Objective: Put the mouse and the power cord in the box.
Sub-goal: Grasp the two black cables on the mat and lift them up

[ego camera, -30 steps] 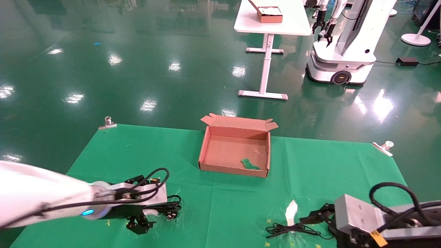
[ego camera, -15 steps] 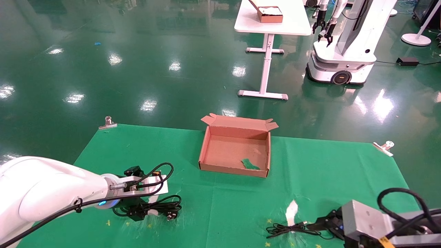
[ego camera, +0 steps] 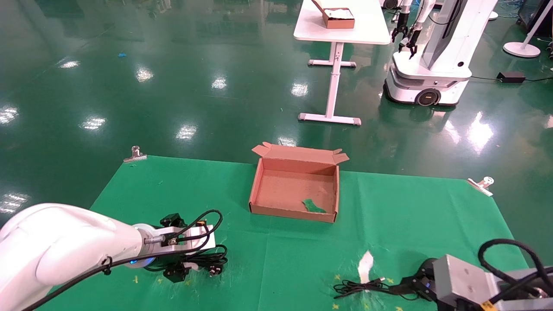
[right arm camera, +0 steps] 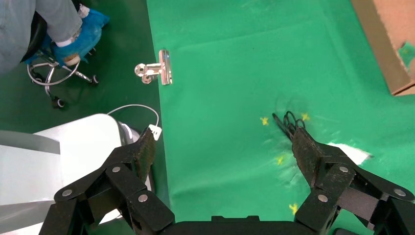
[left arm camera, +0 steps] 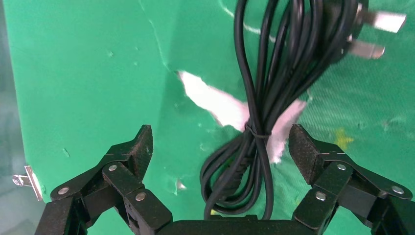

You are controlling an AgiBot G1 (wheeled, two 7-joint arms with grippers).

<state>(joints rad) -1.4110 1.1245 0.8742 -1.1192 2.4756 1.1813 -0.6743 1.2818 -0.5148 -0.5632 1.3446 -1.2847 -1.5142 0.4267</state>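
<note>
Left gripper (left arm camera: 222, 149), fingers (left arm camera: 139, 147) spread, straddles the thick black coiled power cord (left arm camera: 264, 103) lying on the green-covered bench (ego camera: 281, 259); closing at the tied waist should gather every loop. Right gripper (right arm camera: 225, 152), fingers released, is moving.

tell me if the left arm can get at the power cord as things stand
Probably yes. The left gripper is open, its fingers on either side of the power cord, which lies on the green mat. Nothing lies between fingers and cord.

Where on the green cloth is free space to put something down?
Free: the cloth between the box and the far left clip, and right of the box toward the other clip. Crowded: the near edge, with the power cord under the left pincer and thin cable by the right pincer.
</note>
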